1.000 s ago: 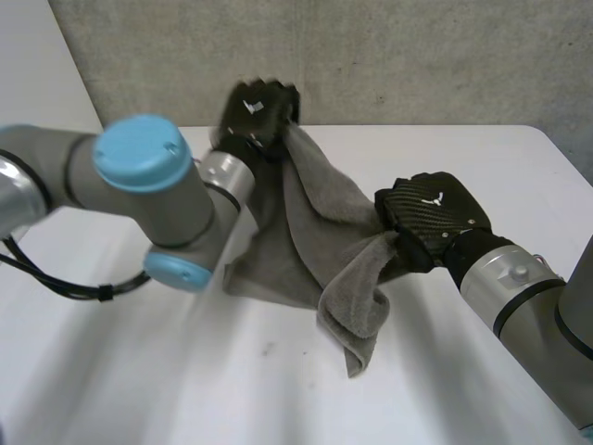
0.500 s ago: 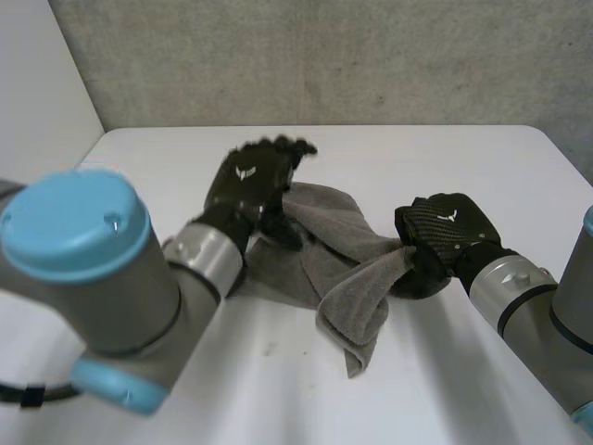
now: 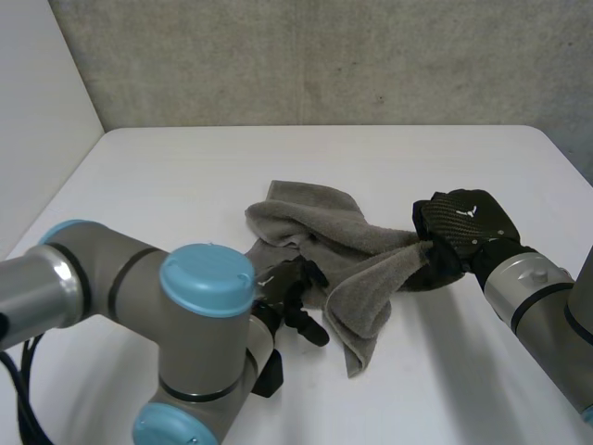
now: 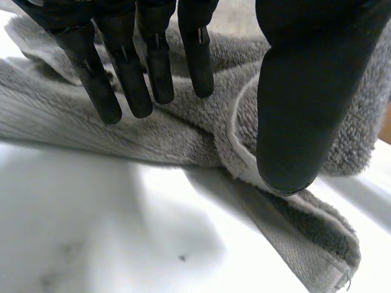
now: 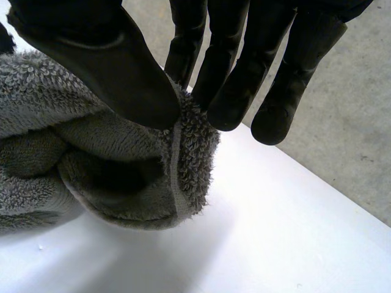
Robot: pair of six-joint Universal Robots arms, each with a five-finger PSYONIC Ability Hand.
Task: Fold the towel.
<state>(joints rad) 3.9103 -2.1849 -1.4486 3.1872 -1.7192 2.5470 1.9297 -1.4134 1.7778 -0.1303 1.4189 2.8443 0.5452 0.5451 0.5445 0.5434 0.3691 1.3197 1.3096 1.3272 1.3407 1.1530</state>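
Item: one grey terry-cloth towel [image 3: 315,227], crumpled in loose folds on the white counter [image 3: 167,176], lying between the left robot hand [image 3: 295,295] and the right robot hand [image 3: 463,227]. Left robot hand: black, at the towel's nearer edge, on a left arm [image 3: 111,297] bent low over the counter. In the left wrist view its fingers [image 4: 153,67] run straight and side by side above the pile, tips at the cloth. Its thumb [image 4: 305,91] stands apart from them over a raised fold with a pale hem. Nothing is gripped and the hand is spread and relaxed; whether the tips touch the cloth cannot be told. A flat tail of towel runs out past the thumb tip onto bare counter. Right robot hand: black, at the towel's opposite end, closed on it. In the right wrist view its thumb [image 5: 104,61] presses a hemmed edge of the towel against the nearest finger [image 5: 186,43], with cloth bunched in a thick roll below the thumb. The other fingers hang straight beside the pinch, clear of the cloth. From this pinch a fold runs toward the left robot hand, and a narrower flap droops onto the counter between the two hands. Behind the counter: a grey concrete wall [image 3: 324,56].
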